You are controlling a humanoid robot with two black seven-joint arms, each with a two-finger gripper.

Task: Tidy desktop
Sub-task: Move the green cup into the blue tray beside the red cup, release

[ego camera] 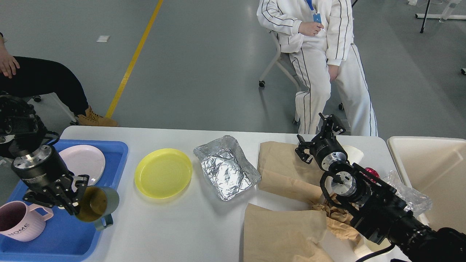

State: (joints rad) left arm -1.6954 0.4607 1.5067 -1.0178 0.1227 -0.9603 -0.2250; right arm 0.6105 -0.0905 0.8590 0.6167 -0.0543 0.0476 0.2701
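The desktop [189, 222] stretches beneath both my arms. My left gripper [69, 198] is clamped on the rim of a grey-green mug [97, 205], over the edge of the blue tray [116, 149]. My right gripper [320, 133] hangs with fingers spread above brown paper [280, 163].

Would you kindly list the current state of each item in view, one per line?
Left gripper: shut on the grey-green mug's rim.
Grey-green mug: tilted, held over the blue tray's edge.
Pink mug: upright in tray.
Yellow plate: empty.
Foil tray: empty, crumpled.
Right gripper: open, empty.
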